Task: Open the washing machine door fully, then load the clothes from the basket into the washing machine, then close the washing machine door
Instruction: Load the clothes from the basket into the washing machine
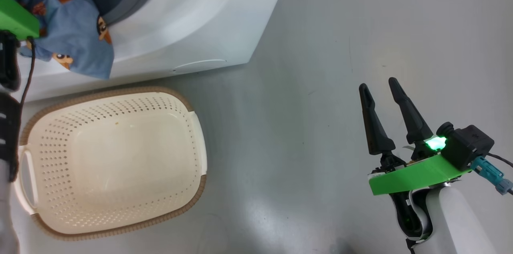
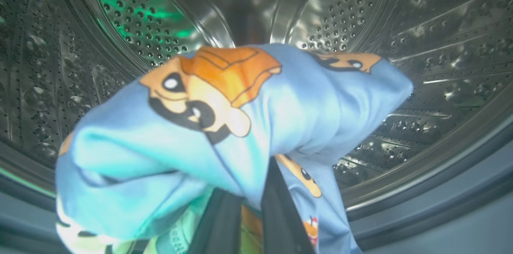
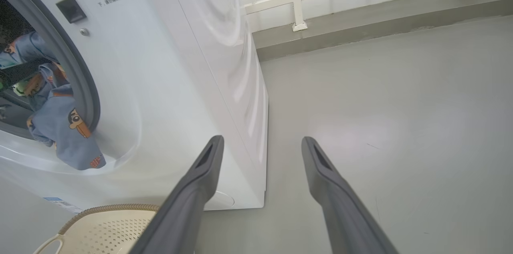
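We've got the left gripper (image 2: 250,206) pinched tight on the clothes (image 2: 240,125), just inside the drum (image 2: 400,25). A tail hangs over the washing machine (image 1: 192,17) front, so we push deeper before release. Right gripper (image 1: 378,83) gapes, empty.

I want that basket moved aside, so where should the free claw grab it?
Probably its right-hand handle, from above with the open right claw: the basket stands upright and empty, and that thin edge faces the claw.

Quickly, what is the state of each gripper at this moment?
Left gripper: closed, holding the light blue printed garment at the mouth of the steel drum.
Right gripper: open, holding nothing.
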### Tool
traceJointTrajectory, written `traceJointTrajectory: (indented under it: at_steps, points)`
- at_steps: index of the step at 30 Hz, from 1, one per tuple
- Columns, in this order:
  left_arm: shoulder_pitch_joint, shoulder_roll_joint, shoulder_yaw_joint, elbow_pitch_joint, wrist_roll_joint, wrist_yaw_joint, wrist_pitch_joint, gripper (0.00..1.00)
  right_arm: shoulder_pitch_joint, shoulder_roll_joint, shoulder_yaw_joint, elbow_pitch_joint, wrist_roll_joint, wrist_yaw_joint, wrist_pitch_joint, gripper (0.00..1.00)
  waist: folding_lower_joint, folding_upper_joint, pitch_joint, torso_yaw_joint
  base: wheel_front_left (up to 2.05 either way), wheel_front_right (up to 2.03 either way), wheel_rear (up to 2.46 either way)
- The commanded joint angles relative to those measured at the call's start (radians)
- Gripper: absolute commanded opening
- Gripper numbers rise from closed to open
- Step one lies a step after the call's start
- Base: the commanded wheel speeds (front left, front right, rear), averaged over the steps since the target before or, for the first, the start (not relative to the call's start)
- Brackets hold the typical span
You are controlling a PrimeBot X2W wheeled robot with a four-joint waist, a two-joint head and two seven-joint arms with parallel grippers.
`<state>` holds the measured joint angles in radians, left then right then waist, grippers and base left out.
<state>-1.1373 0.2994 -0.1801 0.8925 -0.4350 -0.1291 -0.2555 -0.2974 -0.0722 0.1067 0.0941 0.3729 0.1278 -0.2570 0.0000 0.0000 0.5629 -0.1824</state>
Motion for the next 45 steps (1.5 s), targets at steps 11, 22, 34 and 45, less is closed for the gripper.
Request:
traceJointTrajectory:
  at_steps: [11, 22, 34, 45]
  points:
    - [-0.206, 0.086, -0.109, 0.158, -0.017, -0.002, -0.006, 0.0, -0.015, 0.014, 0.038, -0.02, 0.014, 0.003, -0.005, 1.0, 0.0, 0.0, 0.042, -0.041, 0.0, 0.0, 0.0]
    - [-0.21, 0.112, 0.014, -0.066, 0.088, 0.041, -0.006, 0.0, -0.022, 0.02, 0.035, -0.022, 0.016, 0.003, -0.005, 1.0, 0.0, 0.0, 0.067, -0.054, 0.0, 0.0, 0.0]
    - [-0.184, 0.077, 0.033, 0.075, 0.11, 0.009, -0.006, 1.0, -0.027, 0.021, 0.046, -0.015, 0.014, 0.003, -0.005, 1.0, 0.0, 0.0, 0.059, -0.043, 0.0, 0.0, 0.0]
    - [-0.166, 0.055, 0.04, 0.102, 0.112, 0.0, -0.006, 1.0, -0.024, 0.022, 0.045, -0.015, 0.012, 0.003, -0.005, 1.0, 0.0, 0.0, 0.052, -0.036, 0.0, 0.0, 0.0]
